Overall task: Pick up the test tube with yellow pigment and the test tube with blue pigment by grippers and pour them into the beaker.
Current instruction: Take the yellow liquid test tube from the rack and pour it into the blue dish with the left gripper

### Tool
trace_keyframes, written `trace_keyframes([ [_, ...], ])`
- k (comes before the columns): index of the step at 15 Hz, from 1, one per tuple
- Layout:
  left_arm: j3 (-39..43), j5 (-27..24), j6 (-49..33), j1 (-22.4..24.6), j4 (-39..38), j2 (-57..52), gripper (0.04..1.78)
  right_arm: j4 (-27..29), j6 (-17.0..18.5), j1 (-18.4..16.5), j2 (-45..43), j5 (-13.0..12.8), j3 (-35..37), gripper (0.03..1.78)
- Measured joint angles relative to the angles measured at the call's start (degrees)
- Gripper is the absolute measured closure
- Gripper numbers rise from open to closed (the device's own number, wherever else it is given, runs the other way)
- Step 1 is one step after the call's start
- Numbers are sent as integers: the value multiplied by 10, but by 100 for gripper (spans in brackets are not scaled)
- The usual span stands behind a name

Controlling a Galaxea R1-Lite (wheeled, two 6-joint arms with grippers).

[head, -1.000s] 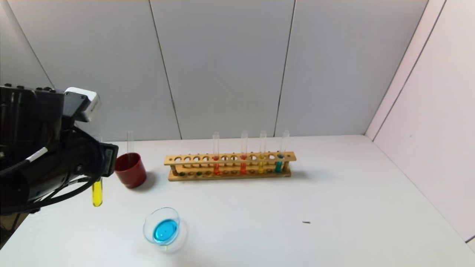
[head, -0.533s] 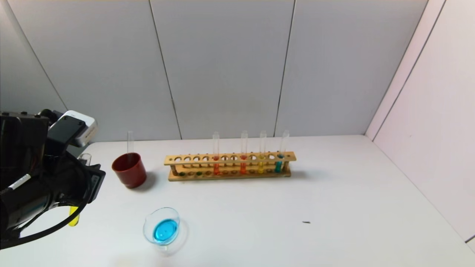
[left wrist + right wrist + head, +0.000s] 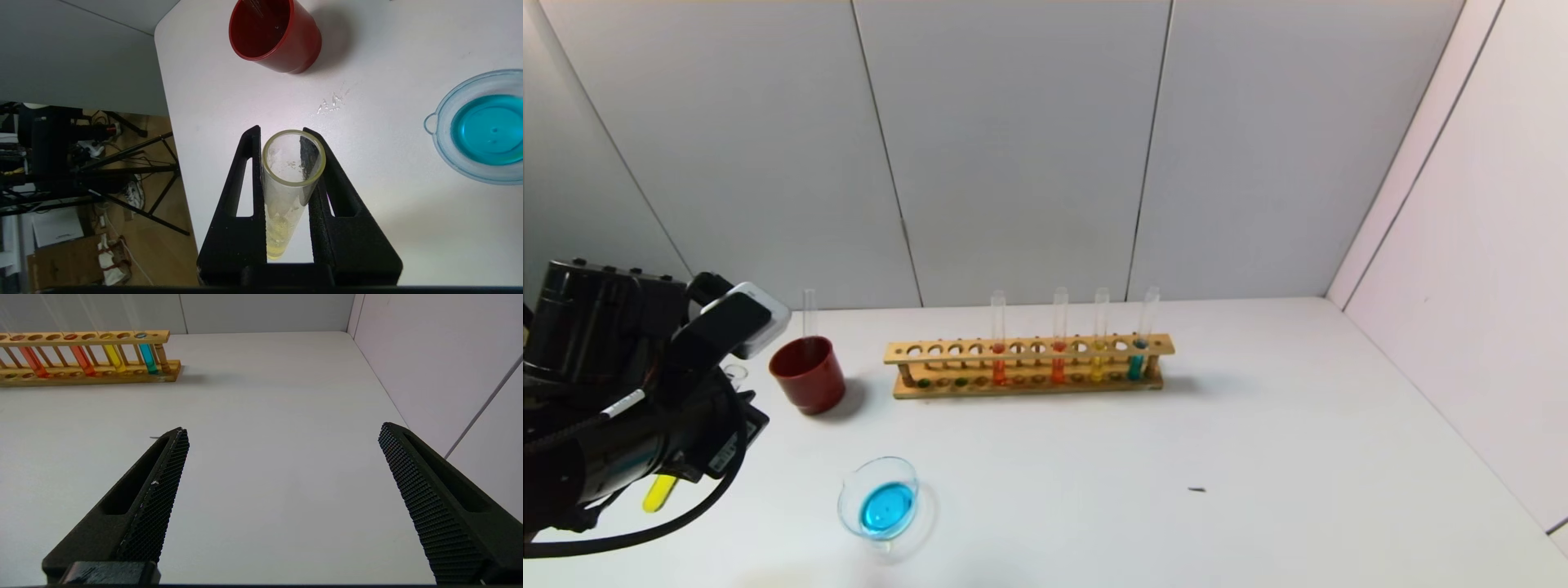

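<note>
My left gripper (image 3: pixel 282 130) is shut on the test tube with yellow pigment (image 3: pixel 286 192), gripping near its open mouth. In the head view the left gripper (image 3: pixel 727 408) is at the table's near left. There the yellow tube (image 3: pixel 658 492) is tilted, with its liquid end low and away from the beaker and its mouth higher. The beaker (image 3: pixel 849 502) stands to the right of it and holds cyan-blue liquid; it also shows in the left wrist view (image 3: pixel 443 143). A tube with teal liquid shows in the rack. My right gripper (image 3: pixel 282 430) is open and empty over bare table.
A dark red cup (image 3: pixel 809 384) with an empty clear tube (image 3: pixel 809 314) in it stands behind the left gripper. A wooden rack (image 3: pixel 1029 349) at the back holds orange, red, golden-yellow and teal tubes. The table's left edge (image 3: pixel 171 143) is close beside the left gripper.
My left arm has come down and toward the near left. The yellow tube has gone from upright to tilted, its liquid end swinging left and lower.
</note>
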Motion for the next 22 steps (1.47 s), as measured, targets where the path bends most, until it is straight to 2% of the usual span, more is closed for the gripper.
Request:
trace_keyframes([
  [2,3,-4,33,0,0,14,148,0,0,0,0,0,0,11],
  [5,11,-13,41,-4,1,42,148,0,0,0,0,0,0,11],
  [10,4,-6,88,-13,10,89,148,0,0,0,0,0,0,11],
  [15,-14,21,102,-46,58,131,148,0,0,0,0,0,0,11],
  [22,-76,48,111,-89,177,197,148,0,0,0,0,0,0,11],
])
